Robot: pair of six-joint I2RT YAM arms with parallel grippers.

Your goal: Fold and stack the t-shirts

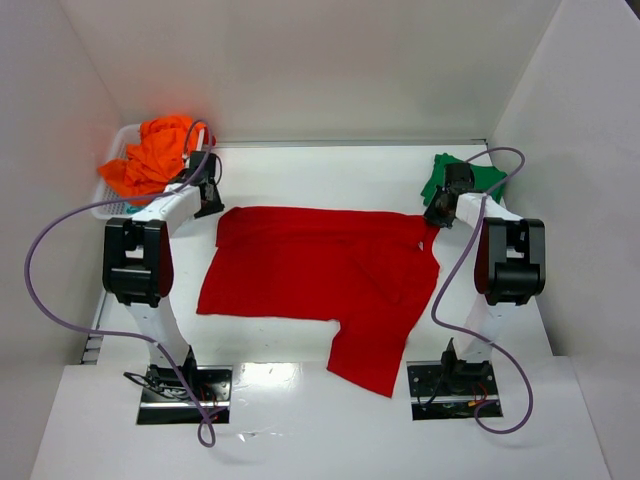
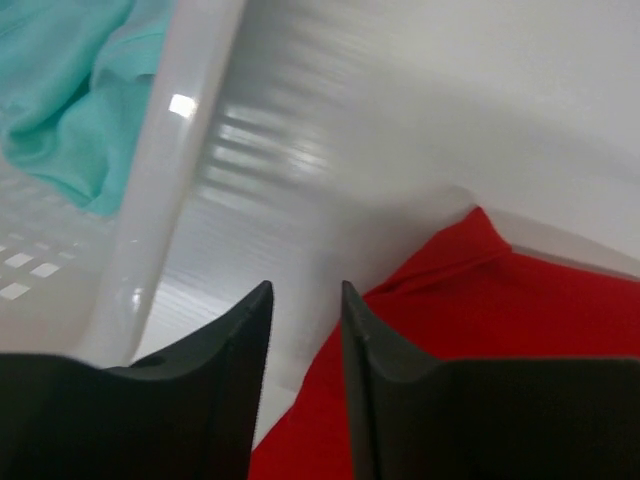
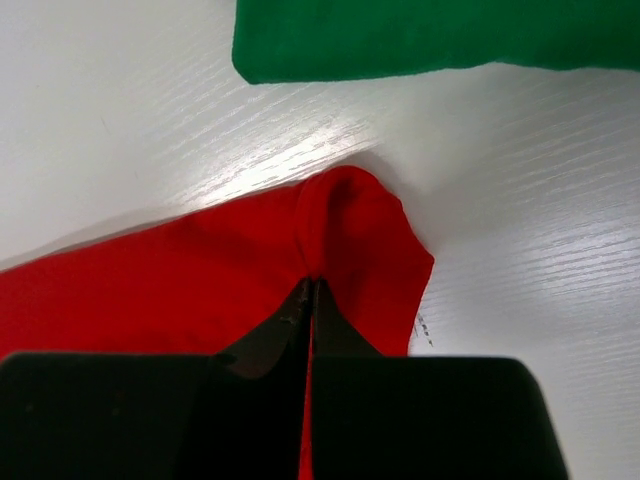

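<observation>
A large red t-shirt [image 1: 320, 275] lies spread flat mid-table, one sleeve reaching toward the near edge. My right gripper [image 1: 434, 218] is shut on its far right corner, red cloth [image 3: 340, 230] pinched between the fingertips. My left gripper [image 1: 208, 205] is open and empty just off the shirt's far left corner [image 2: 480, 290], with the shirt's edge visible between its fingers [image 2: 250, 330]. A dark green t-shirt [image 1: 462, 175] lies folded at the far right, also in the right wrist view [image 3: 430, 35]. An orange t-shirt [image 1: 155, 155] and a pale teal one [image 2: 70, 100] sit in the basket.
A white lattice basket [image 1: 112, 190] stands at the far left, its rim [image 2: 170, 170] close beside my left gripper. White walls enclose the table on three sides. Purple cables loop off both arms.
</observation>
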